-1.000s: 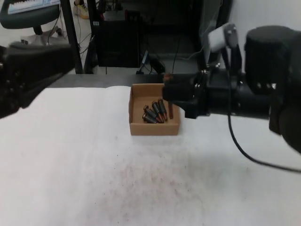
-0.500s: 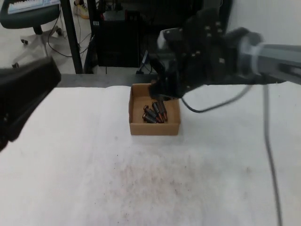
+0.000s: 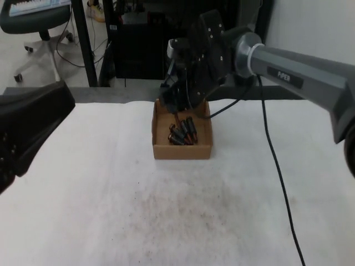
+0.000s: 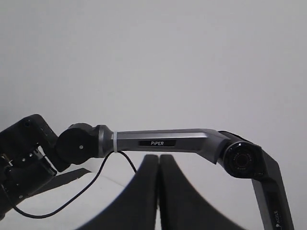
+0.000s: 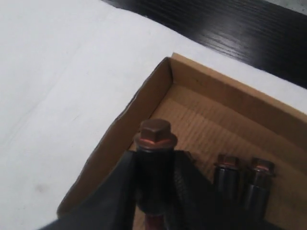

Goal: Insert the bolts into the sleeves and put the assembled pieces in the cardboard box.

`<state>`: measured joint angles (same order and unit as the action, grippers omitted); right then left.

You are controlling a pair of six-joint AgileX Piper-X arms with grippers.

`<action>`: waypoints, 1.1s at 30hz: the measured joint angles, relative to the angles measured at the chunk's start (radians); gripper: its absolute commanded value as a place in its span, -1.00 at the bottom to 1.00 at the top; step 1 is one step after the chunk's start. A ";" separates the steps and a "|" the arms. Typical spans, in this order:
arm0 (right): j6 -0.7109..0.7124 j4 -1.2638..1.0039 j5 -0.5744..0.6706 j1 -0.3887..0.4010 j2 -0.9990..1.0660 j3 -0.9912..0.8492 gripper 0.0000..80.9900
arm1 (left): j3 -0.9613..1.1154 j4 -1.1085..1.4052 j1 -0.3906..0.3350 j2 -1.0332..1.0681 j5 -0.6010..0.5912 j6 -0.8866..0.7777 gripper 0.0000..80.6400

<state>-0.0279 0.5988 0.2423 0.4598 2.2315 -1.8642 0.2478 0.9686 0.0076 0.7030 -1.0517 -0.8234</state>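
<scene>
White-covered bench [image 3: 166, 221], cardboard box [image 3: 182, 151] set toward its far side. We find the right gripper [image 5: 154, 160] clamped on an assembled piece [image 5: 154, 136] above the box's edge, evidently for release beside the finished pieces [image 3: 182, 133]. The left gripper [image 4: 159, 165], fingers pressed together and empty, is raised clear.

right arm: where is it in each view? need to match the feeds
High view: the right arm enters from the right edge and ends above the far side of the cardboard box.
Left wrist view: the right arm crosses the middle, against the wall.
Right wrist view: the right gripper, jaws shut on an assembled piece over the cardboard box.
Shared landmark: the cardboard box.
</scene>
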 measured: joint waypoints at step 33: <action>0.028 0.058 -0.089 0.000 -0.039 -0.018 -0.98 | 0.000 -0.001 0.000 0.000 0.006 0.037 -0.99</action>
<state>0.0000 0.6572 0.1530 0.4598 2.1924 -1.8823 0.2478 0.9673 0.0076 0.7030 -1.0457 -0.7864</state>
